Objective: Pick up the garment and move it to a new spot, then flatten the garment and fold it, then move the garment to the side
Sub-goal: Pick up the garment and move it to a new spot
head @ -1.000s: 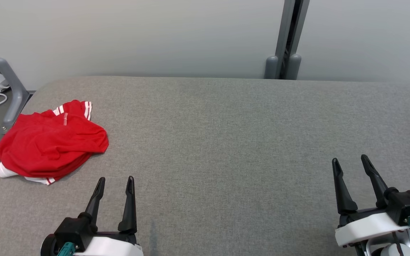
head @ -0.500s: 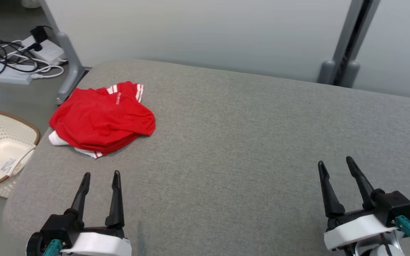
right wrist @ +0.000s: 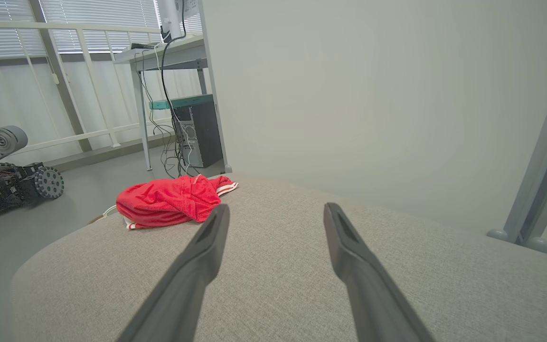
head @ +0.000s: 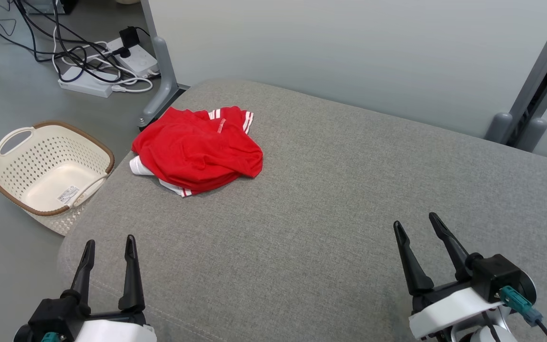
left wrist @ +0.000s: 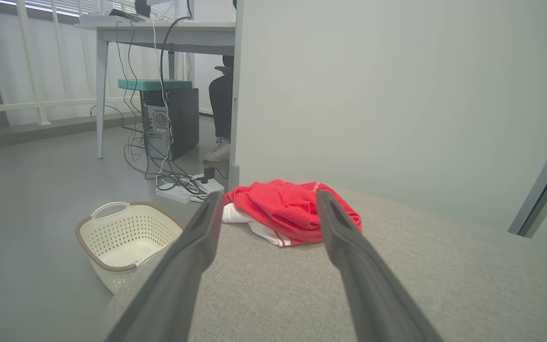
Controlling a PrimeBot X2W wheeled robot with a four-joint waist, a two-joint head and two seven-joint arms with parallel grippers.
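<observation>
Garment (head: 196, 151) lies crosswise (striped cuff (head: 247, 121) rearward).

Both claws (head: 108, 241) (head: 414, 219) wide, empty.

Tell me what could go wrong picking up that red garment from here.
1. The red garment lies bunched by the far left corner of the grey surface; a nudge could slide it off toward the basket.
2. Its layers are crumpled, so the open fingers of the left gripper may pinch just one fold and lift it tangled.
3. The right gripper sits far across; helping means a long reach.
</observation>
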